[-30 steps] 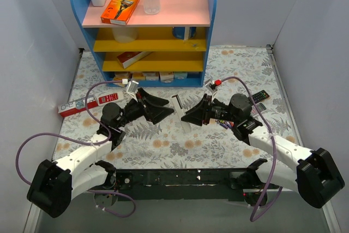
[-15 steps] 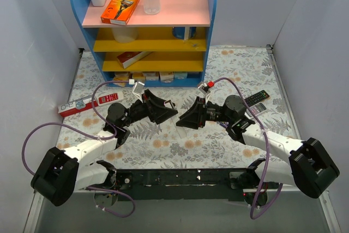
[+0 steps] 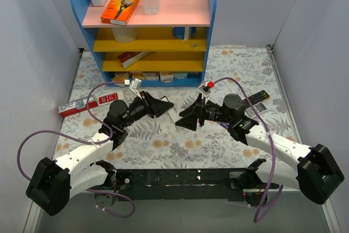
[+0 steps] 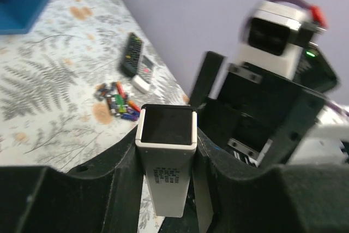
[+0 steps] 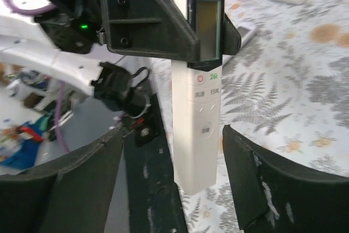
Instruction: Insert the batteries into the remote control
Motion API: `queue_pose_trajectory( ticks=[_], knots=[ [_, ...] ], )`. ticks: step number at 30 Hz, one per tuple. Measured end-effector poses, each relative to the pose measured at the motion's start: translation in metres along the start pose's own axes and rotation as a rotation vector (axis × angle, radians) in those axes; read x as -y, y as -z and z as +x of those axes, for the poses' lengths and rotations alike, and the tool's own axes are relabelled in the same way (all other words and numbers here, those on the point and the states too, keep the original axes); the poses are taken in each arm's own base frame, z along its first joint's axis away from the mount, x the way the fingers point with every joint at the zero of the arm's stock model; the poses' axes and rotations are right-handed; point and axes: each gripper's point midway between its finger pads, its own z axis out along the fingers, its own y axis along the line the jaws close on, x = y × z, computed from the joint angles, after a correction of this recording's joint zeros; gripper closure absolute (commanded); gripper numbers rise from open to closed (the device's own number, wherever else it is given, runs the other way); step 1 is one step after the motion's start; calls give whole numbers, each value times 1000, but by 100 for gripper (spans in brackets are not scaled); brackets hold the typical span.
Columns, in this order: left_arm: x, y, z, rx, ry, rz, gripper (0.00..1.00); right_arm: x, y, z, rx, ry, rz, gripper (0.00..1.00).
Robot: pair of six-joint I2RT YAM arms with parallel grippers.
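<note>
Left fingers (image 4: 117,181) are clamping the screen end of the remote control (image 4: 166,159), holding it above mid-desk (image 4: 49,91). Right fingers (image 5: 68,189) are standing wide apart around its free end, not touching. Batteries (image 4: 117,103) are lying on the right.

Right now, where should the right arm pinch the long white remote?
Grip the remote by its lower half, below the buttons, from the right, squeezing its two long edges. The left end effector clamps the screen end; the plain end sticks free inside the open right end effector.
</note>
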Motion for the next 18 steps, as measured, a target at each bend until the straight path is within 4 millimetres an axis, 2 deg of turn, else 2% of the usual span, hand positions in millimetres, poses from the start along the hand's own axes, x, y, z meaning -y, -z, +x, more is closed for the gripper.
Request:
queue_pose_trajectory(
  ticks=[5, 8, 11, 18],
  knots=[
    [-41, -1, -7, 25, 72, -257, 100, 14, 1, -14, 26, 127, 169, 11],
    [-61, 5, -8, 36, 107, -390, 100, 20, -4, -13, 13, 218, 270, 10],
    [-76, 11, -9, 42, 128, -490, 100, 27, -12, -5, -26, 293, 345, 10],
    [-94, 22, -3, 36, 155, -606, 100, 56, -35, 24, -166, 445, 520, 11]
  ],
)
